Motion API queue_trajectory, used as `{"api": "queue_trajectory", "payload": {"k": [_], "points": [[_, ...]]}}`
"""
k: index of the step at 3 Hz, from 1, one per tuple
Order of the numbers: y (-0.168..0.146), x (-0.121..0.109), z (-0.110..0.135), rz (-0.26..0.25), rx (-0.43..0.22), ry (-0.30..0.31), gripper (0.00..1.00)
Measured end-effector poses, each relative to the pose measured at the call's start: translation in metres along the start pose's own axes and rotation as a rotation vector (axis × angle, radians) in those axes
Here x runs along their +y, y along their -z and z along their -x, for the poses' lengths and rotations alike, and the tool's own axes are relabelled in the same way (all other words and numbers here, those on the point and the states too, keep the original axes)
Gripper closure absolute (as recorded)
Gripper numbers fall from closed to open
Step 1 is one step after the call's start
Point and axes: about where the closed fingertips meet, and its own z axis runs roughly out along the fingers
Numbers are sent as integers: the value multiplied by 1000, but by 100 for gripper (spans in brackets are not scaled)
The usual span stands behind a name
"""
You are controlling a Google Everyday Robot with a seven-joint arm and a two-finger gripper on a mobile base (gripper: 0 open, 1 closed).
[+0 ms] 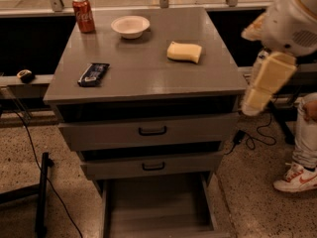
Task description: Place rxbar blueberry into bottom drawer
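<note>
White arm (pixel 292 19), cream right-side end effector (pixel 256 97)

Rxbar (pixel 93 74) on cabinet (pixel 148 71), bottom drawer (pixel 158 207) open, gripper (pixel 256 97) right.

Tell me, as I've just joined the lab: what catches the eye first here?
The robot's pincer hangs at the right, beside the grey cabinet. Its bottom drawer stands pulled out, and the dark rxbar blueberry lies on the top's left side. A red can and white bowl sit at the back, a yellow sponge to the right.
</note>
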Motion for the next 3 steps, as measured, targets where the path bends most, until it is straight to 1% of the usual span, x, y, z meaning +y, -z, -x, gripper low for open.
{"api": "queue_trajectory", "payload": {"k": [1,2,3], "points": [[-27,-26,53,-11,-96,79,0],[-27,-26,53,-11,-97,79,0],[-35,-42,76,-30,-163,103,0]]}}
